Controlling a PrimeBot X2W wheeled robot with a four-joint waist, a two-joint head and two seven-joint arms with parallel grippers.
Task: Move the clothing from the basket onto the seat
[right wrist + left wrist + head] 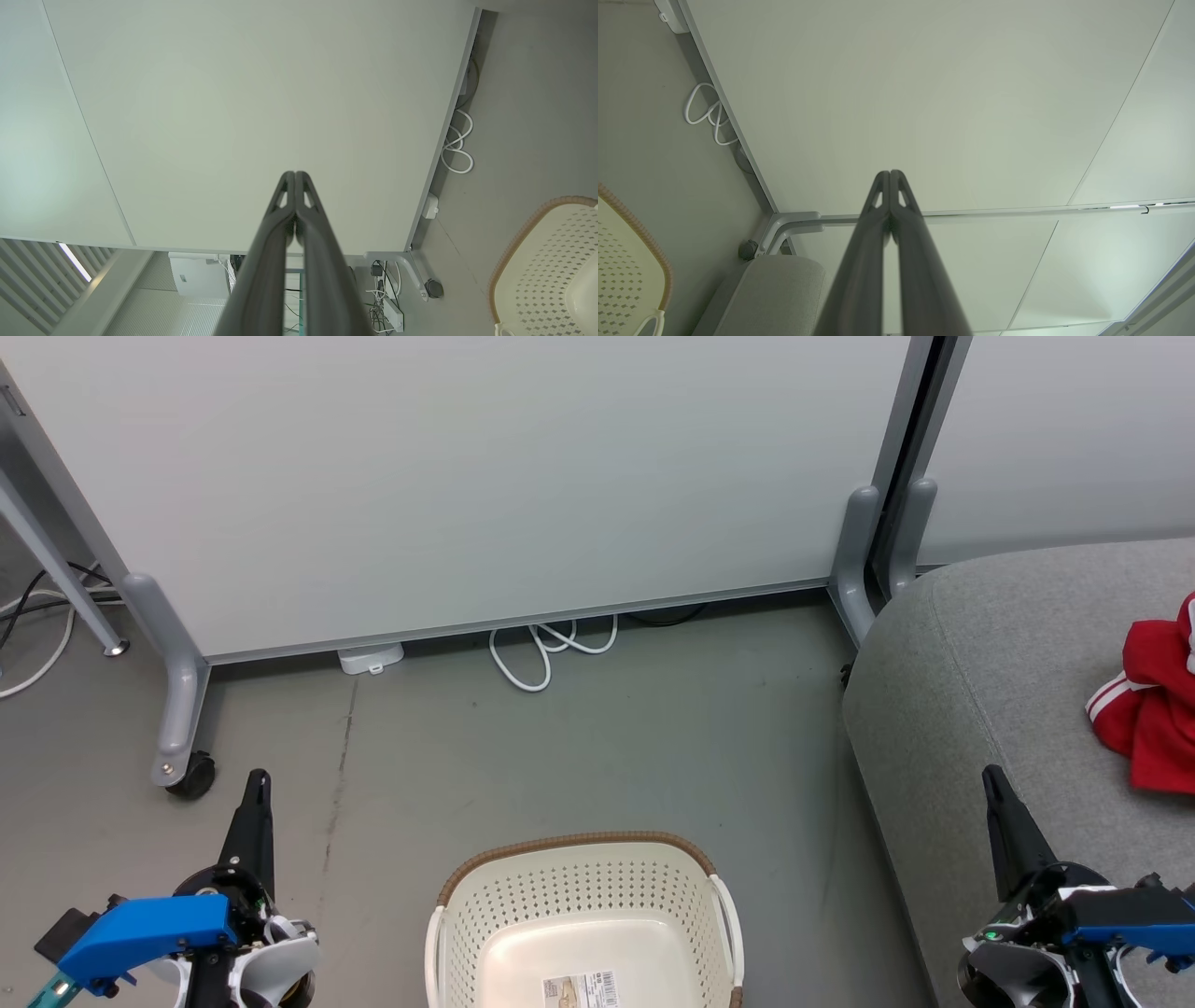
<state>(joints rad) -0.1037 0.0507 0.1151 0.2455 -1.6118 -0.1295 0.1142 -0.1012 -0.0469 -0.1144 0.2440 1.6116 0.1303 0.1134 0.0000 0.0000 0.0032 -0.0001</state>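
Grey floor [597, 747] runs to a pale partition panel [467, 476] on castored legs, with a white cable [546, 653] looped at its foot. The left gripper [257, 782] rises at the lower left of the head view, its two dark fingers [871, 224] pressed together along their length with nothing between them. The right gripper [991, 779], at the lower right, is likewise closed and empty, over the near edge of the seat [980, 644]. Between the two, on the floor, stands the basket [569, 843]. Its visible bottom is bare but for a barcode label [581, 989], and its near part is cut off.

The clothing [1153, 709], a crumpled red heap with white stripes, lies on the seat beyond and to the right of the right fingertips. It is apart from them and well away from the left gripper. Whether it is both garments cannot be told, since the frame edge cuts it.

The task looks close to done. Two risks remain. A sideways swing of the right arm could hook a fold and drag the heap off the rounded seat edge. A garment could also lie unnoticed in the basket's hidden part.
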